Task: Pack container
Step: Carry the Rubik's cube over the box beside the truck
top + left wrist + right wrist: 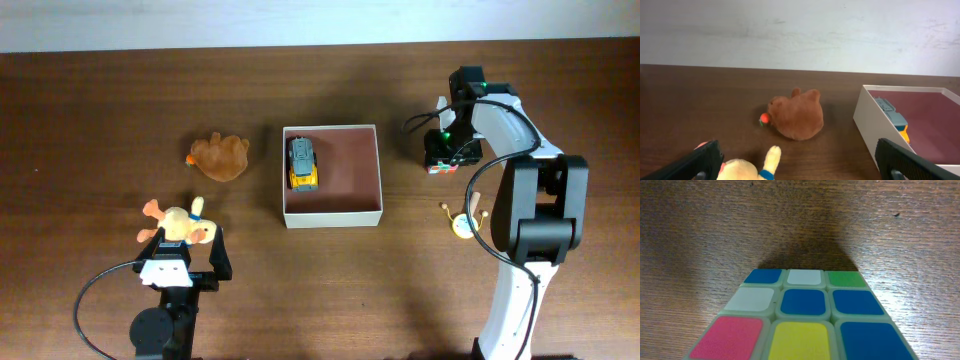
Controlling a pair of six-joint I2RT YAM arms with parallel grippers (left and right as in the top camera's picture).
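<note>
The container (331,214) is a square white box with a pinkish-brown inside, at the table's middle, and its wall shows in the left wrist view (871,124). A yellow and grey toy car (304,163) lies inside it (896,123). My left gripper (185,252) is open, its fingers (802,162) well above a yellow plush toy (178,225) (747,169). A brown plush toy (220,157) (796,115) lies left of the container. My right gripper (452,148) sits over a colour puzzle cube (443,166) (805,322). The cube hides its fingers.
A small yellow toy with thin arms (462,224) lies on the table near the right arm's base. The dark wooden table (90,120) meets a pale wall at the back (800,30).
</note>
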